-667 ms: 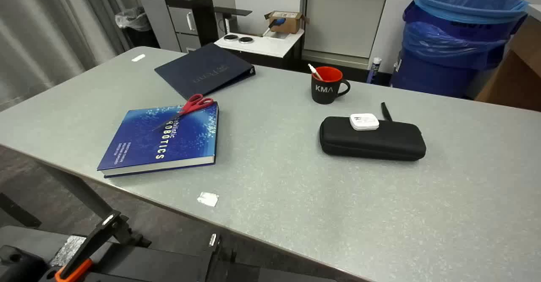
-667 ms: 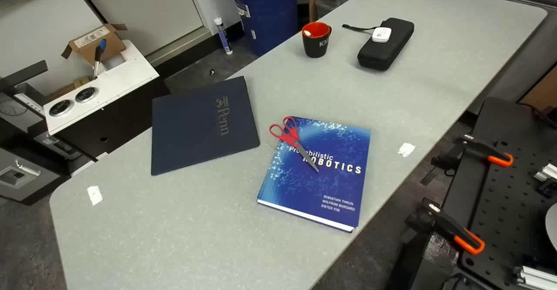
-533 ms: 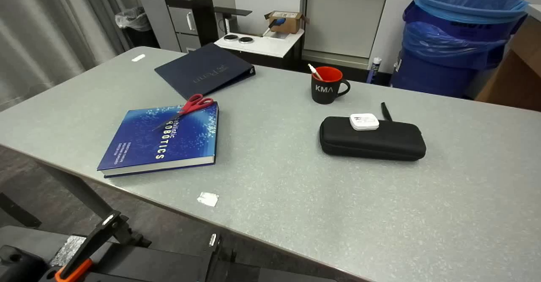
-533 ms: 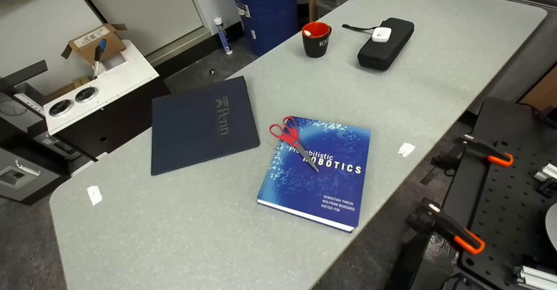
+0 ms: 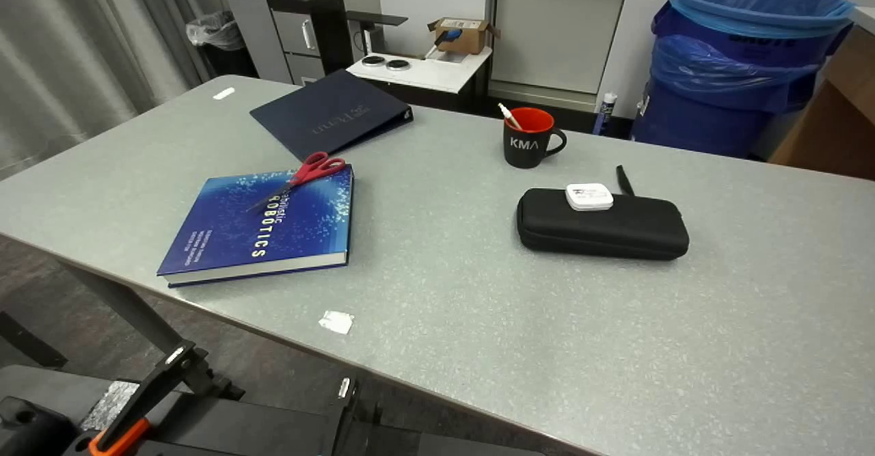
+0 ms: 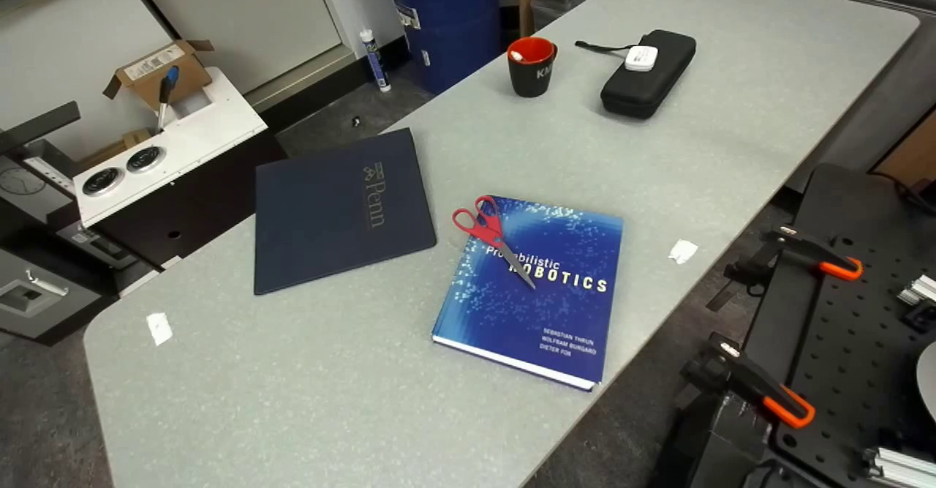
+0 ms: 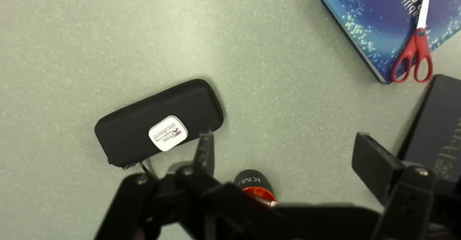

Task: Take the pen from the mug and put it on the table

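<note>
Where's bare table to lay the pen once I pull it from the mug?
Broad bare patch on the table between the book and the black case; another between the binder and the mug. It's tighter between mug and case, and most crowded where the scissors overhang the book's corner toward the binder.

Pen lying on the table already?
No, in an exterior view the pen leans inside the mug, with its upper end sticking out.
</note>
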